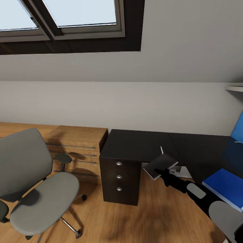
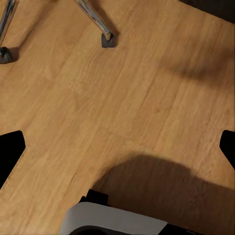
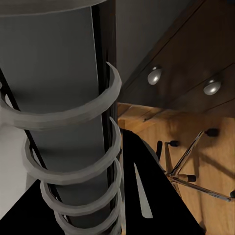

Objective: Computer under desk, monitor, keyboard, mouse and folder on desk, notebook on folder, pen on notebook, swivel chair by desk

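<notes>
My right gripper [image 1: 162, 172] is shut on the grey notebook [image 1: 159, 165] and holds it tilted in the air just off the desk's [image 1: 135, 145] front edge. The right wrist view shows the notebook [image 3: 58, 98] up close, with its spiral rings. The white pen [image 1: 161, 149] lies on the black desktop just behind the notebook; the pen [image 3: 142, 193] is on dark surface. The blue folder [image 1: 225, 186] lies flat on the desk at the right. The swivel chair [image 1: 37, 189] stands at the left, its seat bare. My left gripper [image 2: 120, 149] is open above the wood floor.
A light wood cabinet [image 1: 77, 143] stands between chair and desk. Dark drawers with silver knobs [image 1: 119, 176] sit under the desk's left end. The blue back panel [image 1: 238, 130] rises at the far right. The chair's wheeled base [image 2: 103, 34] is near my left gripper. Skylights [image 1: 81, 13] are above.
</notes>
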`<state>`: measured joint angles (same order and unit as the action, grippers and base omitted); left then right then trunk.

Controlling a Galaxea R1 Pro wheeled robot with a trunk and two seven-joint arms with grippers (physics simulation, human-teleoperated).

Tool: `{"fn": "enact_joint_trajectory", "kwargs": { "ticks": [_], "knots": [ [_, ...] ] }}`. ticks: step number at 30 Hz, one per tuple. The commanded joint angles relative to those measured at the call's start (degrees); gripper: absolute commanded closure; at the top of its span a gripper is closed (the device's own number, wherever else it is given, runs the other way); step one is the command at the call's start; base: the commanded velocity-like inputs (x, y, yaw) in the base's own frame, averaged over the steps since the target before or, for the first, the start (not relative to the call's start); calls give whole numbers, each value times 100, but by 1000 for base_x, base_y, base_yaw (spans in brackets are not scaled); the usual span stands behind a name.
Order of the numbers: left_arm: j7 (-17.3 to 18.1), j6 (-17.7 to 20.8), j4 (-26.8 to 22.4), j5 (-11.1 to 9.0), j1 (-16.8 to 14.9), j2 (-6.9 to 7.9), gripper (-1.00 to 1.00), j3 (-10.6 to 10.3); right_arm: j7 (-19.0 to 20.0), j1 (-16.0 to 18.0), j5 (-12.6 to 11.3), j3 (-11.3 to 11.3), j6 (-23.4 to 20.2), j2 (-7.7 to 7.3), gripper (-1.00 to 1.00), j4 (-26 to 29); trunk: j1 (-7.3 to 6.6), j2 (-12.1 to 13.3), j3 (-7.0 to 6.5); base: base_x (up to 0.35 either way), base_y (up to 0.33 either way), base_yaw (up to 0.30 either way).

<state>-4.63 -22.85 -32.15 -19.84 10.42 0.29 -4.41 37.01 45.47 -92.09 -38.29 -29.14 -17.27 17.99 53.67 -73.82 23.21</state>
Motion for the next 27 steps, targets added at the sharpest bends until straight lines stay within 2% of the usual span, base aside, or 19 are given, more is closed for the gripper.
{"fn": "enact_joint_trajectory", "kwargs": {
  "ticks": [1, 3, 9, 12, 15, 17, 19, 27],
  "knots": [
    [-94, -13, -37, 22, -9, -9, -100, -36, 25, 6, -64, -33, -30, -4, 100, -3, 0, -4, 5, 0, 0, 0],
    [-178, -7, -123, 104, -60, -39, -100, -35, 25, 6, -63, -32, -30, -4, 100, -4, 0, -4, 5, 0, 0, 0],
    [-244, 3, -208, 168, -248, -91, -100, -34, 25, 6, -63, -30, -30, -4, 100, 0, 0, -4, 5, 0, 0, 0],
    [-264, 80, -226, 181, -407, -179, -100, -38, 25, 6, -63, -29, -30, -4, 100, 2, 0, -4, 5, 0, 0, -6],
    [-268, 334, -232, 189, -504, -229, -100, -37, 25, 6, -65, -29, -30, -4, 100, 2, 0, -4, 5, 0, 0, -72],
    [-269, 701, -235, 191, -594, -259, -100, -35, 25, 6, -64, -29, -30, -1, 100, 9, 0, -4, 5, 0, 0, -159],
    [-268, 909, -237, 186, -653, -270, -100, -33, 25, 6, -64, -29, -28, 1, 100, 13, 0, -4, 5, 0, 0, -203],
    [-267, 1235, -228, 169, -761, -286, -100, -19, 25, 6, -63, -29, -14, 1, 100, 18, 0, -4, 5, 0, 0, -240]
  ]
}}
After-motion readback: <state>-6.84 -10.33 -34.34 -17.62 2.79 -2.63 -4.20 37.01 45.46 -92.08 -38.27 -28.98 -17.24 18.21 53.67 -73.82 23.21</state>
